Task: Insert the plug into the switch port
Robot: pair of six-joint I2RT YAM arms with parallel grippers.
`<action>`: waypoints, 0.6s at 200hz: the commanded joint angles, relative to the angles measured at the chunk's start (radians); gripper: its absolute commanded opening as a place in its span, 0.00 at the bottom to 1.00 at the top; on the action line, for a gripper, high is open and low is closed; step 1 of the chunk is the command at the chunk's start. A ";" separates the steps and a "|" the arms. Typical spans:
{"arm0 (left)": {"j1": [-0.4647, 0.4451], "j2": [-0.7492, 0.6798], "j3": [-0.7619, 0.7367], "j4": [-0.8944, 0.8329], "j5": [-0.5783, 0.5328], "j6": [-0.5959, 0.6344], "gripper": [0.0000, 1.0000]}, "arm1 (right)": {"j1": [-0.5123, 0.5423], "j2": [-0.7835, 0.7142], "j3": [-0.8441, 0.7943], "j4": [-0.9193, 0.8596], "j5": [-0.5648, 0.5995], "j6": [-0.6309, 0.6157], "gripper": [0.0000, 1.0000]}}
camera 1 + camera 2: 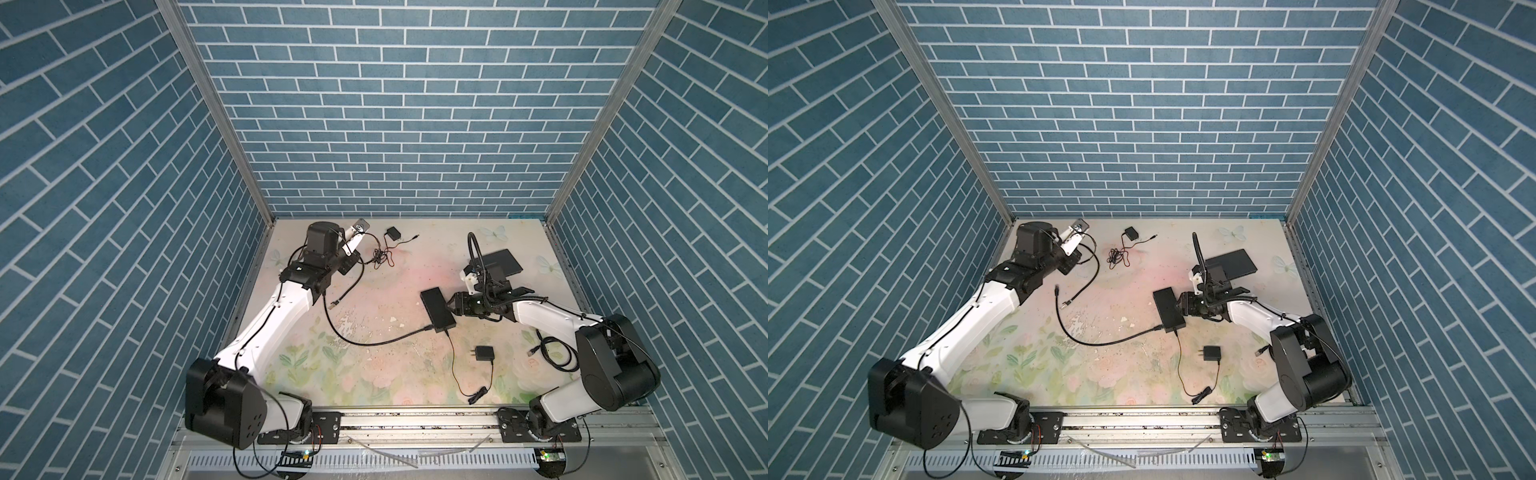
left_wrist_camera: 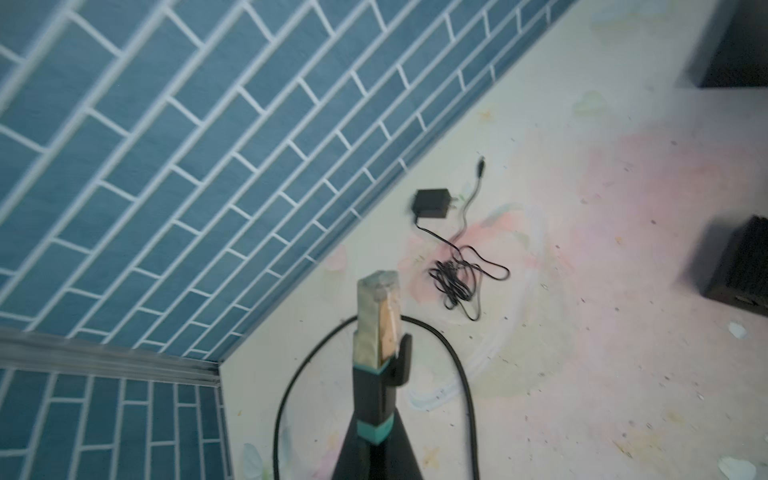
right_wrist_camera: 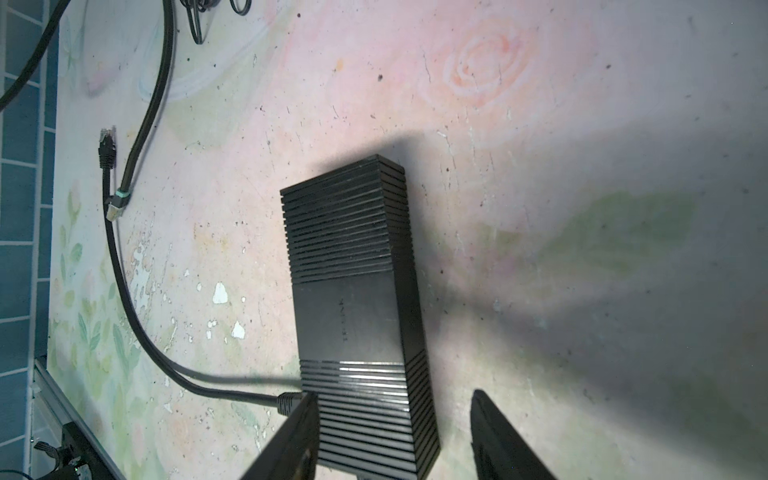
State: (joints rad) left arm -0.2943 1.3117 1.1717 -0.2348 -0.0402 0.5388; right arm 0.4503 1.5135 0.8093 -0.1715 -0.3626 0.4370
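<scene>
My left gripper (image 1: 347, 266) (image 1: 1068, 264) is at the back left of the table, shut (image 2: 374, 419) on the plug (image 2: 376, 316), a metal-shelled connector with teal bands. The plug's black cable (image 2: 461, 374) loops behind it. The black ribbed switch (image 1: 437, 309) (image 1: 1169, 309) (image 3: 357, 291) lies right of centre. My right gripper (image 1: 451, 306) (image 1: 1179, 309) (image 3: 395, 397) is open over its near end. One finger (image 3: 305, 419) is at the switch's edge and the other (image 3: 486, 419) stands apart from it. A black cable (image 3: 286, 401) is plugged into the switch's side.
Two loose cable plugs (image 1: 332, 305) (image 3: 118, 203) (image 3: 107, 143) lie left of centre. A power adapter (image 1: 484, 355) sits near the front. Another adapter (image 1: 392, 233) with a tangled thin wire (image 1: 380, 255) is at the back. A flat black box (image 1: 505, 262) lies behind my right arm. Blue brick walls enclose the table.
</scene>
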 commanded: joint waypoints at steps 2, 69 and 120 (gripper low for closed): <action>0.014 -0.020 0.096 -0.086 -0.169 -0.042 0.01 | -0.002 -0.029 -0.010 -0.001 -0.009 -0.015 0.58; -0.067 0.004 0.060 -0.451 -0.099 -0.165 0.01 | -0.002 -0.031 0.013 0.003 -0.064 -0.021 0.59; -0.150 0.030 -0.137 -0.328 0.234 -0.290 0.01 | 0.001 -0.115 -0.009 0.172 -0.277 0.032 0.57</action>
State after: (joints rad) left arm -0.4362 1.3319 1.1091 -0.6037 0.0055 0.3336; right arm 0.4503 1.4792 0.8101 -0.1383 -0.4862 0.4412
